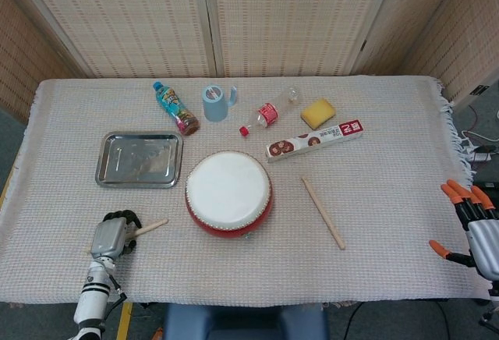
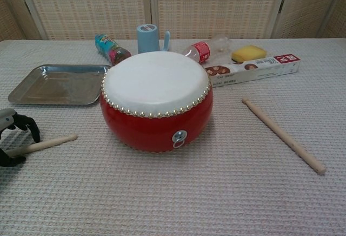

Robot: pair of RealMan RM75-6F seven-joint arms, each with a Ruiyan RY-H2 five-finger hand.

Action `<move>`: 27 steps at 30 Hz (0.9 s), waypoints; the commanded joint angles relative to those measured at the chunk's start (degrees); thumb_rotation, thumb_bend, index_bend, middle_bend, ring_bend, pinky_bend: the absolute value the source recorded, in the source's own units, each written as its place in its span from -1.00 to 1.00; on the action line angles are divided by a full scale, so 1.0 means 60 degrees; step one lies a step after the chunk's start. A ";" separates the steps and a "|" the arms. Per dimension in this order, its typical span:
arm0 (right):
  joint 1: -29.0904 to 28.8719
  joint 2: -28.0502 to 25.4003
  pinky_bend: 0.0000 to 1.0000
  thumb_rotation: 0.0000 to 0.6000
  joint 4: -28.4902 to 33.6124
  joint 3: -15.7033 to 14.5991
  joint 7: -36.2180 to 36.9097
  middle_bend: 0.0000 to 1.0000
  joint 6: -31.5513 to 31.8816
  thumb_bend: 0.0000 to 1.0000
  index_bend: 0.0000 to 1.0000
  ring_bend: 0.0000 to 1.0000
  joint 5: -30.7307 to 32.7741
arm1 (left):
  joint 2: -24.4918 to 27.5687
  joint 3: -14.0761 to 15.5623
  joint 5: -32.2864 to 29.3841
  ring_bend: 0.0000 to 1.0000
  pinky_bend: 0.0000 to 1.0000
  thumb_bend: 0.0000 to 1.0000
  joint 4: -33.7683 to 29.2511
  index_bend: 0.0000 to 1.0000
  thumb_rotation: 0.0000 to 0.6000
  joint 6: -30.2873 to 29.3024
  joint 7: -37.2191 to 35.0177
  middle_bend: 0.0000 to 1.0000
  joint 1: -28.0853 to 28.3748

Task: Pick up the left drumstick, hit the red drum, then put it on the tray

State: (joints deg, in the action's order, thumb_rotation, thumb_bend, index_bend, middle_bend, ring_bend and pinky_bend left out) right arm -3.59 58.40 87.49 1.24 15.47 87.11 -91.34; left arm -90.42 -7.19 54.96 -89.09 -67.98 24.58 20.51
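The left drumstick [image 1: 148, 226] [image 2: 47, 143] lies flat on the cloth, left of the red drum [image 1: 228, 193] [image 2: 156, 102]. My left hand [image 1: 114, 233] [image 2: 15, 136] is set over its handle end. The black fingers [image 2: 30, 126] arch above the stick and the thumb lies below it, with small gaps still showing, so the stick is straddled rather than gripped. The steel tray [image 1: 105, 161] [image 2: 21, 88] sits behind the hand, bare. My right hand [image 1: 472, 226] hangs open off the table's right edge, holding nothing.
A second drumstick [image 1: 323, 213] [image 2: 283, 135] lies right of the drum. Along the back stand a drink bottle [image 1: 175, 108], a blue mug, a lying clear bottle [image 1: 269, 112], a yellow sponge [image 1: 317, 111] and a long box [image 1: 314, 139].
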 commanded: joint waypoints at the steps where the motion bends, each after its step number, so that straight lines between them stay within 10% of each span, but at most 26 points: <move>1: 0.0016 -0.0006 -1.00 1.00 -0.0004 -0.0005 0.0017 -0.97 0.0014 -0.69 -1.00 -1.00 0.0009 | -0.0042 -0.0013 -0.0042 -0.63 -0.67 -0.44 0.0060 -0.06 1.00 -0.0003 0.0008 -0.50 0.0012; 27: -0.0002 -0.0056 -1.00 1.00 0.0047 0.0009 0.0082 -0.97 -0.0086 -0.69 -1.00 -1.00 0.0072 | 0.0129 0.0122 -0.0204 -0.63 -0.65 -0.21 -0.0027 0.05 1.00 0.0464 -0.0435 -0.50 0.0124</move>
State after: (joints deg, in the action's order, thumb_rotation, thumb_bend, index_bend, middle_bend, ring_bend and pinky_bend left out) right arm -3.61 58.07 87.78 1.29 15.96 86.60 -90.91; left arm -89.63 -6.57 53.50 -89.34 -65.09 22.24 21.36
